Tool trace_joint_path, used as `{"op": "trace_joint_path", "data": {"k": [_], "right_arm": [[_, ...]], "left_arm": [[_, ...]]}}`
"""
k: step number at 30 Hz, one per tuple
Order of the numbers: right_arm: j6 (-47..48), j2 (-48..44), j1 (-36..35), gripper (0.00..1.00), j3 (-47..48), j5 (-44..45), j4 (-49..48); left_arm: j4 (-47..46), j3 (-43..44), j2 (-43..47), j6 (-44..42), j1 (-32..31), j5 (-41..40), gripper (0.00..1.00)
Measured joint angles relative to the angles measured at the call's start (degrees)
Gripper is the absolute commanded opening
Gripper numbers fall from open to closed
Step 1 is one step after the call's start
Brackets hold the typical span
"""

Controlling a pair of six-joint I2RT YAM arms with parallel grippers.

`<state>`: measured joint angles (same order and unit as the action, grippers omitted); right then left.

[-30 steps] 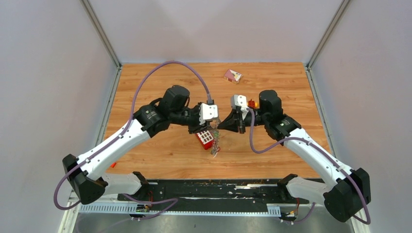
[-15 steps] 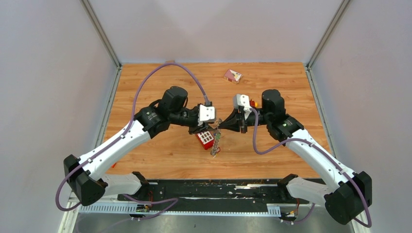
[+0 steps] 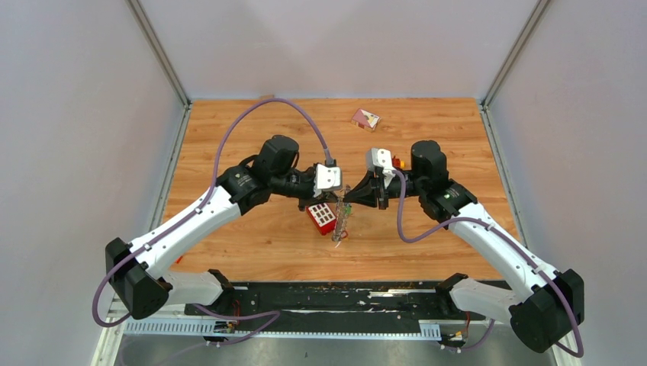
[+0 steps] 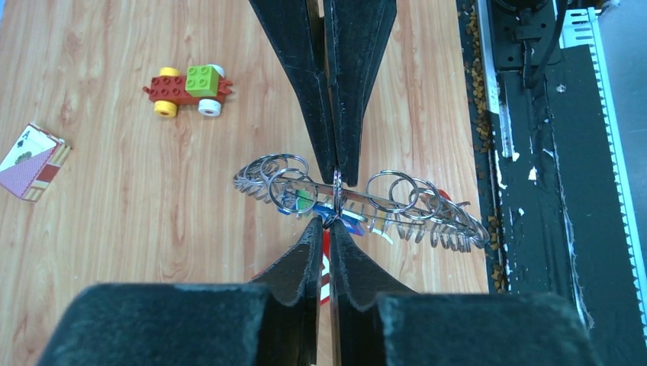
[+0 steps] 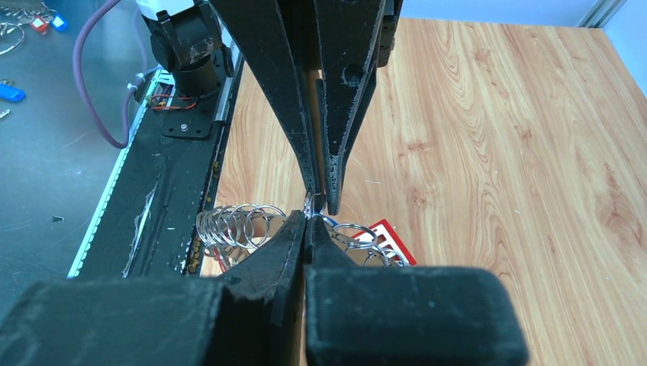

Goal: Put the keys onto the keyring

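The keyring (image 4: 427, 213) (image 3: 338, 227), a grey band strung with several small split rings, hangs on edge above the table between the two grippers. Small keys with green (image 4: 305, 200) and blue (image 4: 355, 222) tags hang on it. My left gripper (image 4: 329, 221) is shut on the keyring's rim and holds it up (image 3: 336, 201). My right gripper (image 5: 307, 217) is shut on one small split ring (image 4: 336, 194) (image 3: 346, 202) at that rim, tip to tip with the left gripper. Further rings show in the right wrist view (image 5: 229, 225).
A red box with a white grid face lies on the wooden table under the keyring (image 5: 389, 235). A toy car of red, yellow and green blocks (image 4: 187, 85) stands by the right arm. A playing card (image 3: 365, 118) lies at the back. The black rail (image 3: 328, 293) runs along the near edge.
My right gripper has barely moved; its tips are still beside the left gripper's at the keyring. The left gripper has closed on the keyring, which now hangs straighter.
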<state>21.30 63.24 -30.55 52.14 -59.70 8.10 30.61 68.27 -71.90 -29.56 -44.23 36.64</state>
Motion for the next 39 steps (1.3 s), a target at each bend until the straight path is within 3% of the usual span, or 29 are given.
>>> {"op": "trace_joint_path", "data": {"k": [6, 18, 32, 39], "right_arm": [[0.0, 0.0, 0.0, 0.00, 0.0, 0.0, 0.0], [0.0, 0.0, 0.3, 0.00, 0.0, 0.0, 1.1], [1.1, 0.0, 0.5, 0.00, 0.0, 0.2, 1.0], [1.3, 0.0, 0.5, 0.00, 0.0, 0.2, 1.1]], "left_arm": [[0.0, 0.0, -0.2, 0.0, 0.0, 0.7, 0.00], [-0.4, 0.0, -2.5, 0.2, 0.0, 2.6, 0.00], [0.8, 2.1, -3.9, -0.4, 0.1, 1.6, 0.34], [1.3, 2.1, 0.6, -3.0, 0.1, 0.9, 0.38]]}}
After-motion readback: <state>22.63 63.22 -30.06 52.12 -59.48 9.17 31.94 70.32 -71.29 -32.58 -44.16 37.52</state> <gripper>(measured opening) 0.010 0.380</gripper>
